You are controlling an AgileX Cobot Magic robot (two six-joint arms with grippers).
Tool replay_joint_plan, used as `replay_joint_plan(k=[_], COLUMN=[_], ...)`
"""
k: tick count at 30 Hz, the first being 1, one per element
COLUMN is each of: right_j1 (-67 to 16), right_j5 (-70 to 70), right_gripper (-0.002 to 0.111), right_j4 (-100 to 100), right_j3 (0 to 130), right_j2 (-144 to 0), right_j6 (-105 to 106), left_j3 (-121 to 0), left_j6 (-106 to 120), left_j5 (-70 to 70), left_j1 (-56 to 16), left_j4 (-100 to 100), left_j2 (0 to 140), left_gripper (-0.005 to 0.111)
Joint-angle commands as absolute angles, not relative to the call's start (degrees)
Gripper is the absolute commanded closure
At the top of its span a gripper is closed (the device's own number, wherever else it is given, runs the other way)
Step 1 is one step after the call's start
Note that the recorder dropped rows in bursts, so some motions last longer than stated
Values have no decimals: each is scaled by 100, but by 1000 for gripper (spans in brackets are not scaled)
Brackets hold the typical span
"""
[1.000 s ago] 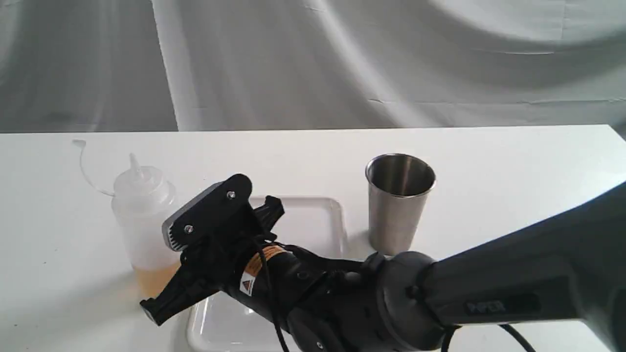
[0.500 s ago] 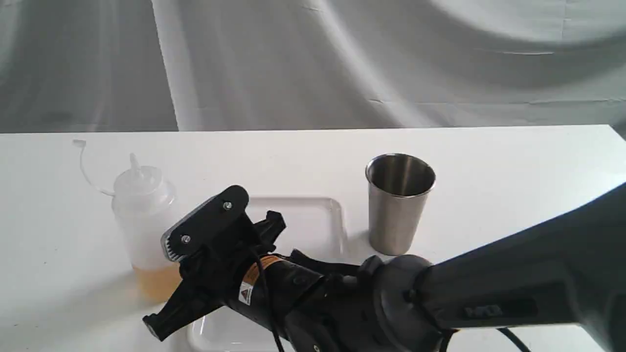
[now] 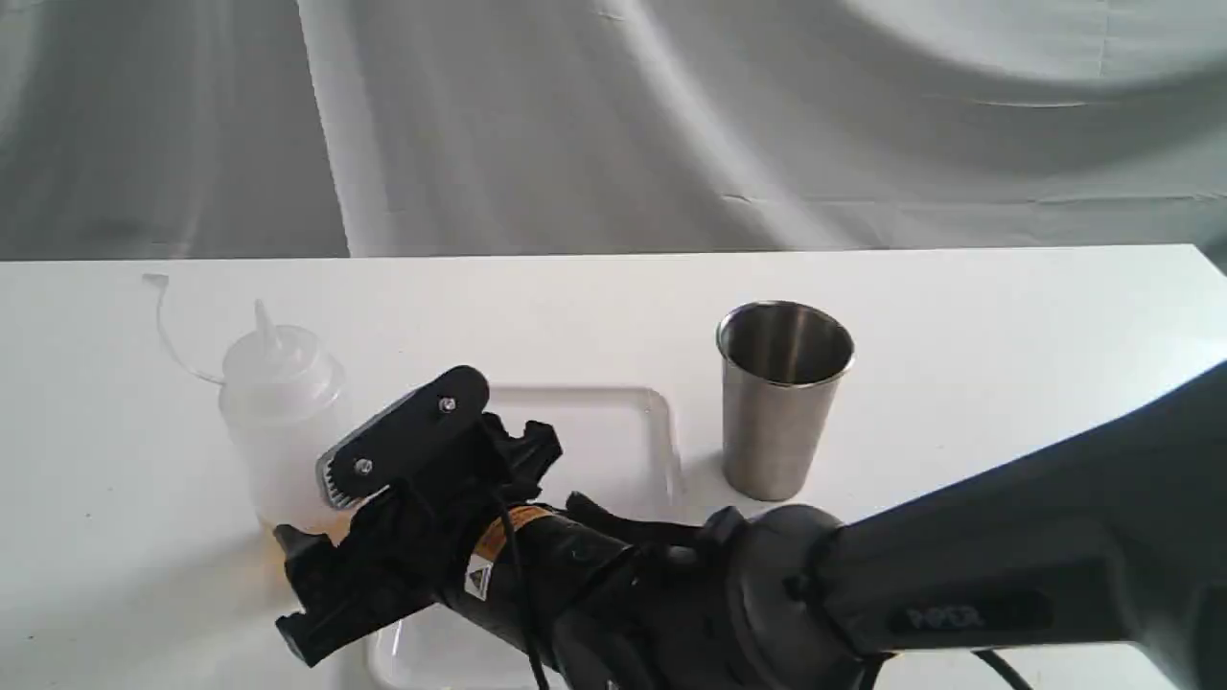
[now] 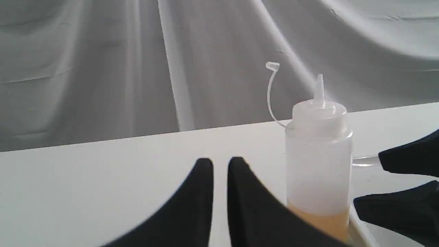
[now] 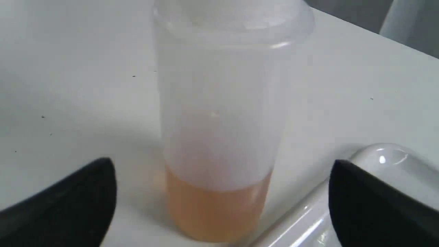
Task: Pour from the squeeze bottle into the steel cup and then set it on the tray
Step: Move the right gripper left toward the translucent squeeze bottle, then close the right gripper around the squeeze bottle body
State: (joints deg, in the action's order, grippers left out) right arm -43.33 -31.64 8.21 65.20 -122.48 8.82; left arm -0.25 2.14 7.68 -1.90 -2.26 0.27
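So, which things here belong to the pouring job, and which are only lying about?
Belong to the job:
- squeeze bottle, amber liquid at its bottom
- steel cup
- tray
- right gripper, open, facing the bottle

Only there:
- white table
- grey cloth behind it

Bright, soft, even light; white counter (image 3: pixel 959 307) nearly washed out. Faint shadows fall left of steel cup (image 3: pixel 784 412) and squeeze bottle (image 3: pixel 278 412) in exterior view. Glare spot on tray (image 5: pixel 382 159) corner. Right wrist view soft, hazy. Left end effector (image 4: pixel 221 161) blurred near lens, plain black.
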Motion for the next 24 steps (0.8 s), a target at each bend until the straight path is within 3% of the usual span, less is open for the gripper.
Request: replay_joint_plan(k=[1, 13, 24], right_j1=[-4339, -4339, -4352], right_j5=[-3140, -3273, -2911], right_gripper=[22, 22, 22], right_j4=[1225, 1247, 1263], right_j3=[6547, 6547, 7338], right_j2=[-12241, -12420, -12901], right_j6=[860, 920, 1029], left_j3=[0, 0, 0], left_j6=[187, 187, 187], left_j5=[759, 759, 759], left_j1=[-221, -221, -221], left_j4=[-230, -230, -230], left_j2=[0, 0, 0], left_gripper=[98, 98, 98])
